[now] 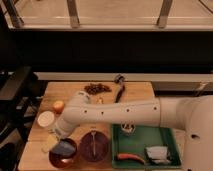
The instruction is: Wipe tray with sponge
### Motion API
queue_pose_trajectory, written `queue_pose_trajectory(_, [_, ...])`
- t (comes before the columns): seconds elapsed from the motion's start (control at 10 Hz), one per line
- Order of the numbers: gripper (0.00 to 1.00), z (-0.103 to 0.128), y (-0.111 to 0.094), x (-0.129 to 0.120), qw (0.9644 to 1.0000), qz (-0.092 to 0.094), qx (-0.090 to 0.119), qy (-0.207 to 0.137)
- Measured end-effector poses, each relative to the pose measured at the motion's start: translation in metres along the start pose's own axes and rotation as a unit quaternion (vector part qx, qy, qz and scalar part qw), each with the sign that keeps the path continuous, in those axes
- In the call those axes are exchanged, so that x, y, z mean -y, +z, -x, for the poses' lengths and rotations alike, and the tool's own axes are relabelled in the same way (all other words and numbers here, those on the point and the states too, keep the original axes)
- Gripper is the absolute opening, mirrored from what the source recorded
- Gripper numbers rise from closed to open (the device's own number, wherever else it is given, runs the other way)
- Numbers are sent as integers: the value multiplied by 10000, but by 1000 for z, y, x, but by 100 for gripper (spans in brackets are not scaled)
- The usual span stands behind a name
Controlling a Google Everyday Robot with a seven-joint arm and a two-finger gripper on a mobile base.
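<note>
The green tray [172,137] lies at the front right of the wooden table. A dark red bowl lies at the front left. My white arm reaches from the right across the table and bends down at the left. My gripper [59,136] hangs low just above the bowl's back rim, far from the tray. A bluish thing [66,148] lies in the bowl below the gripper.
A second dark bowl [94,146] with a utensil stands left of the tray. In the tray lie a red item [128,157], a grey packet [157,153] and a small object [128,129]. A white cup [46,120], an orange fruit [59,106], a brown cluster [97,88] and a black tool [119,90] lie behind.
</note>
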Motion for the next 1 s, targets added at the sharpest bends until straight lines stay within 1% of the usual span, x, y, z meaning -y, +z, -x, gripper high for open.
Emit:
queue_pose_trajectory(0.4, [80,6,15,2,9997,-93,-133,-194])
queue_pose_trajectory(0.5, [76,7,16,3,9996,-107,-149,-209])
queue_pose_trajectory(0.7, [58,8,22,3,9995,-151,-171,-236])
queue_pose_trajectory(0.8, [45,9,26,4,9994,-170,-162,-253])
queue_pose_trajectory(1.0, [27,8,29,5,9993,-171,-144,-286])
